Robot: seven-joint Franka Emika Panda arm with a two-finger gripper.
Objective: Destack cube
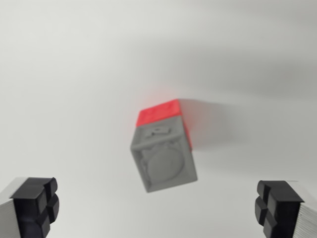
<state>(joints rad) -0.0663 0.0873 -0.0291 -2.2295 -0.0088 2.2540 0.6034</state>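
**Open Jaws Above a Two-Cube Stack**

Spread wide and empty: gripper, seen from the wrist camera looking down past its own fingertips. Two black pads on pale grey fingers, one in each lower corner of the frame, the other at the wrist view's right. Nothing between them but bare surface.

Beyond the fingertips, roughly midway between the two pads and higher in the frame: grey cube, stacked on red cube. Grey top face turned slightly askew to the line between the fingers, marked with a round recessed disc and a small raised detail near its far edge; finer detail lost to blur. Only a strip of red visible past the grey cube's far edge, plus a sliver down the side at the wrist view's right. No contact between pads and stack; both fingers well apart from it.

Underneath, a plain white table, with a soft shadow cast from the stack toward the wrist view's right and a faint red glow around the lower cube.
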